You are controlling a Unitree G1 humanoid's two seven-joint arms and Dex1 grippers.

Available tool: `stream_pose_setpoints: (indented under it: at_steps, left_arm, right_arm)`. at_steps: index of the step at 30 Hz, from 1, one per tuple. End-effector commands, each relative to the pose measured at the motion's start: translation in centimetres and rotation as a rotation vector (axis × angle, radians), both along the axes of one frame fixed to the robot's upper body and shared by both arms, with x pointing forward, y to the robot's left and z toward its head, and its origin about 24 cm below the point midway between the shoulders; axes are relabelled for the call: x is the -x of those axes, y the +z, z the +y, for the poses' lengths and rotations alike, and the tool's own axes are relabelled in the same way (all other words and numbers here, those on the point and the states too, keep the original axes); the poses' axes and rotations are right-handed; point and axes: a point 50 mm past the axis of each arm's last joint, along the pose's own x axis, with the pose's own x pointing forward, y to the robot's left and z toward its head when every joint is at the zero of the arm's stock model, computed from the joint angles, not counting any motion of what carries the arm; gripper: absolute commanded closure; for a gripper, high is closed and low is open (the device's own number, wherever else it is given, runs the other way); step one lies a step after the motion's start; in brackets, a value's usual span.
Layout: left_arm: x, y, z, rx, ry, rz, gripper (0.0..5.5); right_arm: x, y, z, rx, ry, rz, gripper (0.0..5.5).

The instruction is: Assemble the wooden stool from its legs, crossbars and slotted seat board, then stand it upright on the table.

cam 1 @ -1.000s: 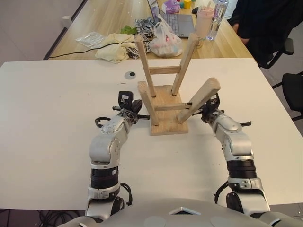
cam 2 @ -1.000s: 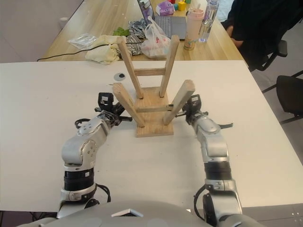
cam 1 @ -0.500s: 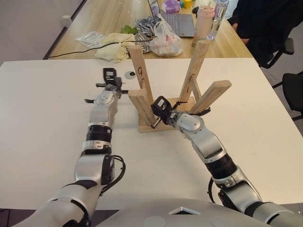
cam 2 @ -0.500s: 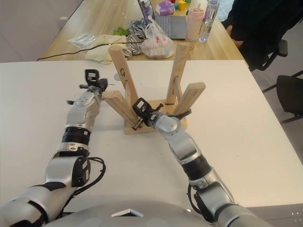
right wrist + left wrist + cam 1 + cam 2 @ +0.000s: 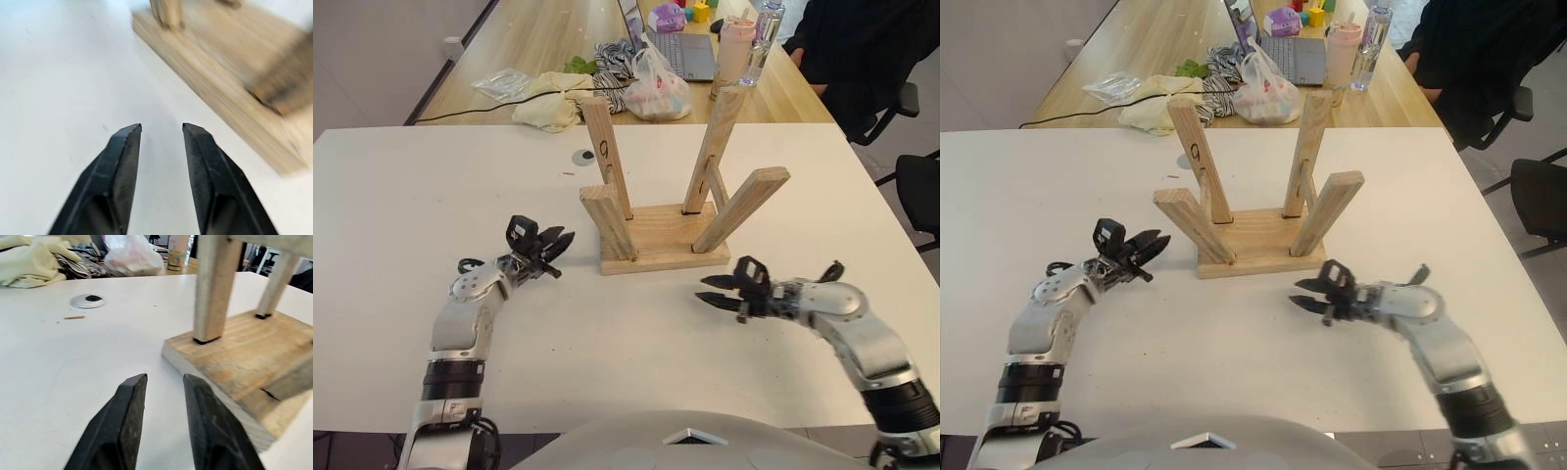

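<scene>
Both grippers empty, stool parked upside down mid-table

Reading my head cam left to right: the left gripper [image 5: 560, 255] sits low over the white table [image 5: 411, 215] at centre-left. Its fingers are slightly apart with nothing between them, tips aimed at the stool and near its left edge but not touching. The stool [image 5: 656, 196] is dead centre, with the seat board [image 5: 661, 253] flat on the table and four legs poking up, the front pair splayed outward. I can't really make out the crossbars from here. The right gripper [image 5: 705, 291] is lower right of centre, just in front of the board's right end. Its fingers are parted too and hold nothing. A small round disc [image 5: 582, 155] lies up-left of the stool, and there's a plastic bag [image 5: 656, 88] and a laptop [image 5: 680, 49] on the wooden desk along the top.
</scene>
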Motion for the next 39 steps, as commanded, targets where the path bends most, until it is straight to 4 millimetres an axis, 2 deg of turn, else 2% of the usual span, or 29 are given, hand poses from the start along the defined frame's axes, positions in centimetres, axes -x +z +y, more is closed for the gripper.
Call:
stream_pose_setpoints:
  at_steps: [1,4,6,9,12,16,19,24,30,35,37,39]
  left_arm:
    - [0.1,-0.2,-1.6,0.005,-0.105,0.027,3.41]
    - [-1.4,-0.9,-2.5,-0.078,-0.150,0.025,3.12]
    - [-2.3,-1.2,-2.7,-0.140,-0.185,0.031,3.12]
    - [-3.0,-0.8,-3.1,-0.138,-0.273,0.037,3.12]
    - [-3.1,-1.0,-2.9,-0.204,-0.383,0.082,3.12]
    - [-3.7,-0.2,-0.7,-0.286,-0.413,0.107,3.12]
    - [-3.8,0.8,-0.1,-0.266,-0.471,0.127,3.12]
    - [-3.7,1.6,0.0,-0.188,-0.538,0.163,3.12]
    - [-5.1,1.7,0.1,-0.175,-0.524,0.135,3.12]
    - [-6.1,1.7,-1.0,-0.099,-0.564,0.125,3.12]
    - [-5.8,1.3,-1.7,-0.039,-0.617,0.163,3.55]
    - [-5.4,0.9,-2.1,0.010,-0.640,0.216,3.93]
  right_arm:
    - [-4.4,1.3,-1.4,-0.011,-0.074,-0.082,3.20]
    - [-5.2,0.5,-0.3,-0.016,-0.018,-0.078,2.78]
    - [-5.4,-0.4,-0.2,-0.011,-0.022,-0.073,2.75]
    - [-5.6,-0.9,0.2,-0.046,-0.026,-0.069,2.75]
    - [-5.9,-1.5,0.9,-0.063,-0.001,-0.049,3.10]
    - [-5.4,-2.8,1.6,-0.066,0.037,0.000,3.69]
    - [-4.9,-3.3,2.1,-0.083,0.069,0.028,4.09]
    - [-4.0,-3.9,2.7,-0.110,0.129,0.092,4.40]
    - [-3.5,-4.6,2.8,-0.092,0.199,0.142,4.51]
    - [-3.6,-4.6,2.8,-0.120,0.223,0.167,4.51]
    - [-3.7,-4.4,2.7,-0.158,0.221,0.196,4.51]
    - [-3.8,-3.8,2.8,-0.247,0.205,0.302,4.51]
